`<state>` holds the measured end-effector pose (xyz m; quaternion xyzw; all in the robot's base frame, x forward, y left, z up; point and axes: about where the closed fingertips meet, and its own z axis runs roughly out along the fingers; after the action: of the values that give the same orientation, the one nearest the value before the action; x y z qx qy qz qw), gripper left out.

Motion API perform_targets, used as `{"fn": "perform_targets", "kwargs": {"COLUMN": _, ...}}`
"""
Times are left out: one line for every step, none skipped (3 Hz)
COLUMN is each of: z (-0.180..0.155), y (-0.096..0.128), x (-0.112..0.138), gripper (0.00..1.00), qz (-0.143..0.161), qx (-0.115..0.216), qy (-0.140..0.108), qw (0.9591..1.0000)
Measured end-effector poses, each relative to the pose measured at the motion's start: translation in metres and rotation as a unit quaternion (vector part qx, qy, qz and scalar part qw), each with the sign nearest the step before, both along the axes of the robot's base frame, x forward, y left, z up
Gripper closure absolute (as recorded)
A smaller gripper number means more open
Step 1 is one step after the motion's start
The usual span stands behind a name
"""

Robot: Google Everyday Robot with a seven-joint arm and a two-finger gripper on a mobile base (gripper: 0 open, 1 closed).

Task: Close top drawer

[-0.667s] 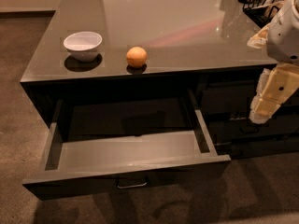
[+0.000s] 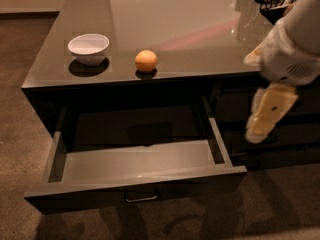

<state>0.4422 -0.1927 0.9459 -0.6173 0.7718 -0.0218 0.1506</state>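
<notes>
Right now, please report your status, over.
End effector right of top drawer, apart from it. Drawer pulled out wide. Nothing seen blocking it.

The top drawer [image 2: 200, 185] stands pulled well out from the cabinet, its dark front jutting over the carpet [image 2: 280, 209]. The floor before that front lies open, and the way to its handle [image 2: 141, 198] is free. The gripper [image 2: 260, 126] hangs off to the right, apart from the drawer's right wall, in front of the neighbouring drawers [image 2: 300, 139]. On the counter [image 2: 200, 29] above, a bowl [image 2: 89, 48] and an orange [image 2: 146, 61] sit near the front edge.
</notes>
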Motion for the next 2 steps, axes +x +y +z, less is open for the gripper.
{"fn": "perform_targets", "kwargs": {"z": -0.066, "y": 0.033, "x": 0.002, "gripper": 0.0, "qz": 0.033, "qx": 0.02, "qy": 0.03, "qw": 0.9988}}
{"fn": "perform_targets", "kwargs": {"z": -0.157, "y": 0.058, "x": 0.006, "gripper": 0.0, "qz": 0.045, "qx": 0.051, "qy": 0.023, "qw": 0.9974}}
